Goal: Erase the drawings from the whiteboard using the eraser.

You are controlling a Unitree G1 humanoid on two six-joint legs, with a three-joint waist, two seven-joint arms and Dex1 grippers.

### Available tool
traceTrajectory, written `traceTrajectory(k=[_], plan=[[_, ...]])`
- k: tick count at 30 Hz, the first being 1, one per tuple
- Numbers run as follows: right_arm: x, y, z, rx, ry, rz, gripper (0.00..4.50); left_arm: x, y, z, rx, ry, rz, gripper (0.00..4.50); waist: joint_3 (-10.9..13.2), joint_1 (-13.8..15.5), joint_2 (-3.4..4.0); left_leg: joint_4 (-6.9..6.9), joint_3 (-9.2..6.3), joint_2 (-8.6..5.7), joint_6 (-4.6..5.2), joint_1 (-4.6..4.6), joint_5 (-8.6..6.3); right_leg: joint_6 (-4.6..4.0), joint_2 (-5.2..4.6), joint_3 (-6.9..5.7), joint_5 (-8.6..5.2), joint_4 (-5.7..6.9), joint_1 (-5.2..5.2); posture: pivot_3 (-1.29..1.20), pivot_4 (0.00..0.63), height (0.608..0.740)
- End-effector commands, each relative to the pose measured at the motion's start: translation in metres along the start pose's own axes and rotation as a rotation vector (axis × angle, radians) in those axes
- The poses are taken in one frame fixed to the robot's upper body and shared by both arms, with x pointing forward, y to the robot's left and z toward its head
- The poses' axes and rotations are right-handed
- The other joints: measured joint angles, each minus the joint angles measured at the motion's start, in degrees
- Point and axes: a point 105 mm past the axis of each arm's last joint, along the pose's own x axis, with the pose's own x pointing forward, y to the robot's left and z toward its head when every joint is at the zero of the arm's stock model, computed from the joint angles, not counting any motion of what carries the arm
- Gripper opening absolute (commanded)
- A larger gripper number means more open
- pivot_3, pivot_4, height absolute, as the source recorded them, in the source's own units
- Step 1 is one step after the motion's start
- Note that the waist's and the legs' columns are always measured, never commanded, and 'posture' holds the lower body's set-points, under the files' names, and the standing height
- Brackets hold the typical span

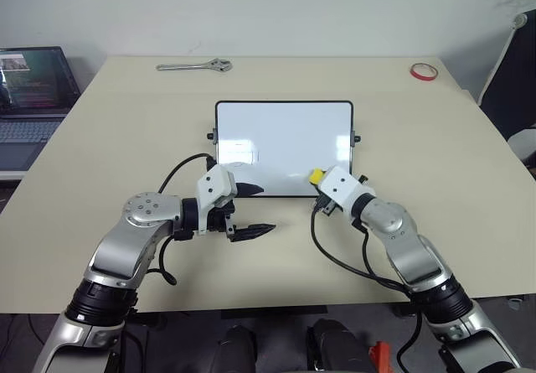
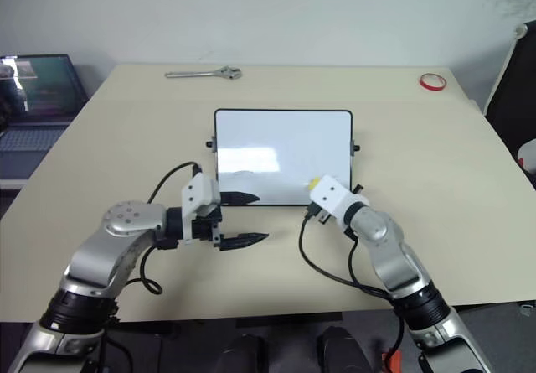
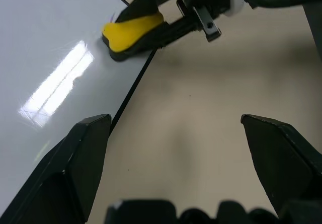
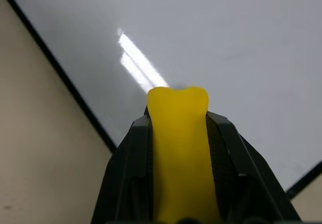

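The whiteboard (image 1: 283, 138) stands in the middle of the table, white and glossy with a streak of glare. Only faint traces of the drawings are in view. My right gripper (image 1: 317, 179) is shut on the yellow eraser (image 1: 316, 175), which presses on the board just inside its lower right corner, beside the black frame. The right wrist view has the eraser (image 4: 178, 143) clamped between both black fingers over the white surface. My left gripper (image 1: 254, 211) is open and holds nothing. It hovers at the board's lower left edge, one finger in front of the board and one over the table.
A metal wrench (image 1: 194, 66) lies at the far side of the table and a red tape ring (image 1: 424, 72) at the far right corner. An open laptop (image 1: 33, 96) stands off the table's left side. A dark chair (image 1: 512, 80) is at the right.
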Motion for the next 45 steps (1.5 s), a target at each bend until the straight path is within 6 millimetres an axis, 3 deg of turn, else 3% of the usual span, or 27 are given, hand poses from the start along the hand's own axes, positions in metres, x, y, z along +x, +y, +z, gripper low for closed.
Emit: traceTrajectory(k=[1, 3, 5, 10, 14, 17, 19, 23, 28, 31, 37, 43, 45], plan=[[-0.001, -0.026, -0.015, -0.04, 0.074, -0.133, 1.1, -0.003, 0.0, 0.013, 0.04, -0.032, 0.007, 4.5, 0.0, 0.07, 0.0, 0.03, -0.01, 0.0, 0.0, 0.0, 0.0, 0.0, 0.0, -0.01, 0.0, 0.03, 0.0, 0.0, 0.15, 0.74], [-0.005, -0.045, -0.018, -0.064, 0.089, -0.207, 1.1, -0.003, 0.0, 0.013, 0.04, -0.032, 0.008, 4.5, 0.0, 0.08, 0.0, 0.09, -0.02, -0.01, 0.0, 0.01, 0.01, 0.0, 0.0, -0.01, 0.0, 0.13, 0.0, 0.0, 0.15, 0.74], [-0.007, -0.05, -0.021, -0.041, 0.096, -0.199, 1.1, -0.004, 0.0, 0.011, 0.039, -0.031, 0.008, 4.5, -0.01, 0.17, -0.01, 0.11, -0.01, -0.02, 0.0, 0.03, 0.01, 0.01, 0.0, 0.0, 0.0, 0.2, 0.0, 0.0, 0.15, 0.74], [-0.015, -0.018, -0.03, -0.042, 0.138, 0.024, 1.1, -0.004, 0.001, 0.01, 0.037, -0.03, 0.012, 4.5, -0.02, 0.34, -0.04, 0.1, -0.02, -0.03, 0.01, 0.06, 0.01, 0.01, 0.0, -0.02, -0.01, 0.22, 0.02, 0.0, 0.15, 0.74], [-0.02, -0.01, -0.032, -0.041, 0.158, 0.079, 1.1, -0.005, 0.002, 0.009, 0.037, -0.029, 0.014, 4.5, -0.03, 0.17, -0.05, 0.1, -0.01, -0.03, 0.01, 0.08, 0.01, 0.01, 0.0, 0.01, -0.01, 0.22, 0.02, 0.0, 0.15, 0.74], [-0.016, -0.051, -0.022, -0.096, 0.121, -0.164, 1.1, -0.005, 0.002, 0.008, 0.035, -0.028, 0.016, 4.5, -0.03, -0.05, -0.05, 0.09, 0.06, -0.02, 0.01, 0.16, 0.01, 0.02, 0.0, 0.08, -0.01, 0.28, 0.03, 0.0, 0.15, 0.74], [-0.015, -0.064, -0.016, -0.097, 0.101, -0.235, 1.1, -0.005, 0.001, 0.007, 0.034, -0.027, 0.017, 4.5, -0.02, -0.06, -0.05, 0.09, 0.13, -0.02, 0.01, 0.21, 0.02, 0.02, 0.02, 0.13, -0.01, 0.33, 0.02, 0.0, 0.15, 0.74], [-0.011, -0.049, -0.02, -0.089, 0.116, -0.136, 1.1, -0.006, 0.001, 0.006, 0.032, -0.023, 0.017, 4.5, -0.02, 0.05, -0.05, 0.08, 0.11, -0.03, 0.01, 0.17, 0.02, 0.02, 0.02, 0.12, -0.01, 0.29, 0.02, 0.0, 0.15, 0.74], [-0.019, -0.01, -0.039, -0.1, 0.193, 0.093, 1.1, -0.009, 0.003, 0.005, 0.024, -0.018, 0.03, 4.5, -0.04, 0.06, -0.06, 0.07, 0.12, -0.02, 0.01, 0.16, 0.01, 0.02, 0.01, 0.12, -0.01, 0.26, 0.02, 0.0, 0.15, 0.74], [-0.022, -0.013, -0.042, -0.145, 0.208, 0.087, 1.1, -0.013, 0.005, 0.001, 0.019, -0.007, 0.045, 4.5, -0.04, -0.11, -0.07, 0.08, 0.15, -0.01, 0.01, 0.21, 0.01, 0.05, 0.02, 0.14, -0.03, 0.28, 0.03, 0.0, 0.15, 0.74], [-0.016, -0.052, -0.03, -0.199, 0.161, -0.12, 1.1, -0.017, 0.006, -0.001, 0.019, 0.001, 0.05, 4.5, -0.04, -0.05, -0.07, 0.09, 0.18, -0.01, 0.02, 0.3, 0.03, 0.26, 0.02, 0.19, -0.15, 0.29, 0.08, 0.0, 0.15, 0.74], [-0.025, -0.007, -0.05, -0.175, 0.241, 0.168, 1.1, -0.017, 0.005, -0.003, 0.019, 0.006, 0.051, 4.5, -0.05, 0.06, -0.1, 0.07, 0.16, -0.01, 0.03, 0.29, 0.02, 0.25, 0.01, 0.17, -0.15, 0.27, 0.09, 0.0, 0.15, 0.74], [-0.028, -0.004, -0.051, -0.191, 0.251, 0.194, 1.1, -0.018, 0.005, -0.003, 0.019, 0.007, 0.052, 4.5, -0.06, 0.01, -0.1, 0.07, 0.15, -0.01, 0.03, 0.29, 0.02, 0.26, 0.01, 0.17, -0.15, 0.25, 0.1, 0.0, 0.15, 0.74]])
